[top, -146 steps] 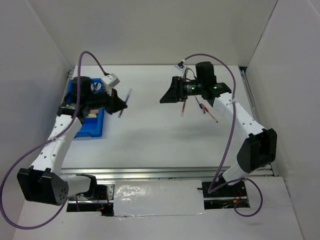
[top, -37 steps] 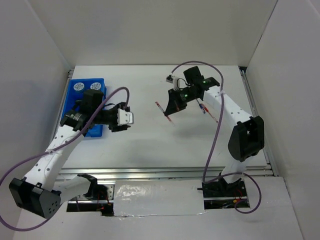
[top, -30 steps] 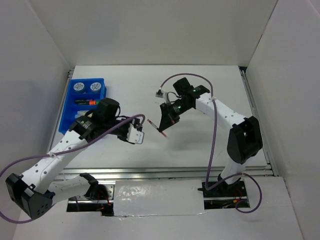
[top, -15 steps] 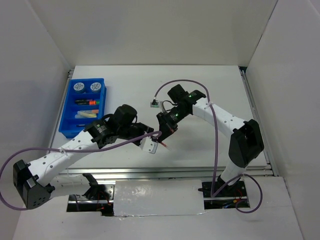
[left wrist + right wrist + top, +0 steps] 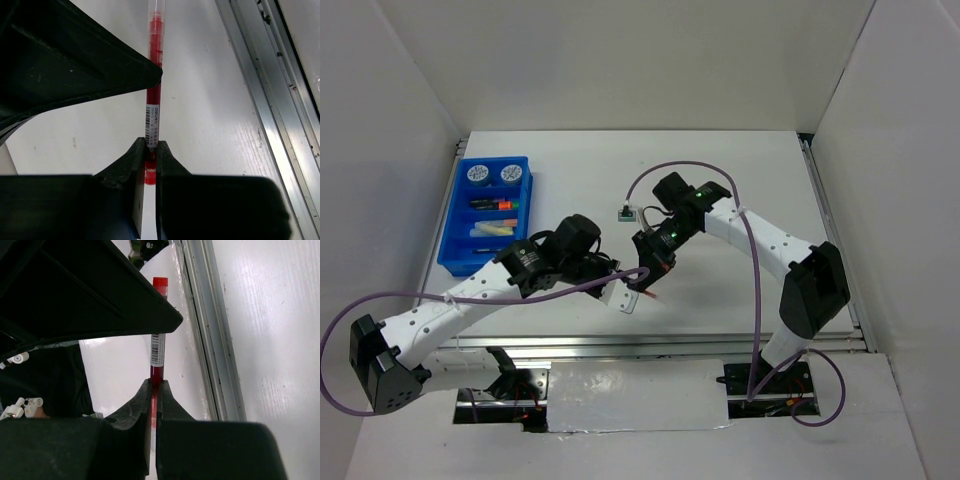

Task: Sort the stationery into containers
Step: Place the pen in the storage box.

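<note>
The red pen (image 5: 646, 291) is mid-handover. It sits over the near-middle of the counter (image 5: 590, 170), not far from the metal rail (image 5: 670, 343) at the front edge, with both arms on it at once. The left tool (image 5: 151, 150) is pinched nearly closed around the lower end of the barrel. The right tool (image 5: 155, 385) is squeezed down on the same pen further along, fully closed, while the left one has just a pen-width gap.

My guess at why: the blue tray (image 5: 527, 215) is way over on the far left, well apart from the pen. So it makes sense for the right arm to pass the pen across so the left arm can carry it there.

The overhead view is the only one showing the tray. It has two tape rolls (image 5: 477, 174) in the back compartments, plus an orange highlighter (image 5: 492, 203) and a pale one below it. The grasp there is just a black blob with a bit of red poking out.

The wrist cams show what overhead can't: the barcode label, the clear far end and both pinches. None of them tell me how high the pen is off the counter.
</note>
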Tool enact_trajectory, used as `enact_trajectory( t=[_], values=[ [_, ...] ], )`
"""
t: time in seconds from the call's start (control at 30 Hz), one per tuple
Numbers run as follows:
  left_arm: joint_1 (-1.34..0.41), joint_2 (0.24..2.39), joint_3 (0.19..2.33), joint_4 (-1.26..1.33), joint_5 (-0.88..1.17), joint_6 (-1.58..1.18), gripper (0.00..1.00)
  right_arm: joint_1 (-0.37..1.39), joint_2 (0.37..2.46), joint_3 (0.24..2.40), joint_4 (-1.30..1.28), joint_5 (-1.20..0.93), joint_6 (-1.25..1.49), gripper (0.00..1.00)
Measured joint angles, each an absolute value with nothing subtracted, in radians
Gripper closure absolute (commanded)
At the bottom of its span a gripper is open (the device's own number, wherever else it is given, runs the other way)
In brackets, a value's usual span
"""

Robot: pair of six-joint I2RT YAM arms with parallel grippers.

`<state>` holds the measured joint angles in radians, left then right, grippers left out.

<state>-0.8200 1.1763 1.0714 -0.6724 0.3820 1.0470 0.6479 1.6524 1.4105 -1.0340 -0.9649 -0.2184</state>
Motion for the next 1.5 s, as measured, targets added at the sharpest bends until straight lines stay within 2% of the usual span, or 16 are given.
enact_trajectory(
  t=[0.03, 0.17, 0.2, 0.27, 0.43, 0.67, 0.77, 1.07, 1.3, 1.5],
  values=[
    [-0.821, 1.176, 1.071, -0.672, 0.382, 1.043, 1.0, 0.648, 1.652, 1.414, -1.039, -0.963, -0.223, 0.85],
    [-0.809, 1.167, 1.071, -0.667, 0.361, 1.04, 1.0, 0.638, 1.654, 1.446, -1.071, -0.953, -0.246, 0.54],
    [-0.8, 1.161, 1.071, -0.673, 0.355, 1.042, 1.0, 0.633, 1.654, 1.453, -1.08, -0.954, -0.255, 0.5],
    [-0.73, 1.137, 1.066, -0.69, 0.36, 1.075, 1.0, 0.598, 1.653, 1.46, -1.097, -0.957, -0.274, 0.49],
    [-0.372, 1.124, 1.091, -0.789, 0.392, 1.235, 1.0, 0.464, 1.648, 1.451, -1.103, -0.931, -0.303, 0.49],
    [0.064, 1.317, 1.293, -0.947, 0.489, 1.51, 1.0, 0.293, 1.628, 1.391, -1.089, -0.845, -0.318, 0.5],
    [0.188, 1.389, 1.35, -0.99, 0.504, 1.627, 1.0, 0.226, 1.62, 1.377, -1.082, -0.815, -0.33, 0.5],
    [0.431, 1.458, 1.37, -1.043, 0.471, 1.905, 1.0, 0.071, 1.629, 1.388, -1.055, -0.771, -0.372, 0.49],
    [0.522, 1.539, 1.397, -1.047, 0.469, 1.961, 0.99, -0.035, 1.646, 1.411, -0.992, -0.707, -0.286, 0.49],
    [0.574, 1.57, 1.435, -1.064, 0.469, 1.964, 0.99, -0.112, 1.534, 1.364, -0.965, -0.558, -0.262, 0.48]
  ],
)
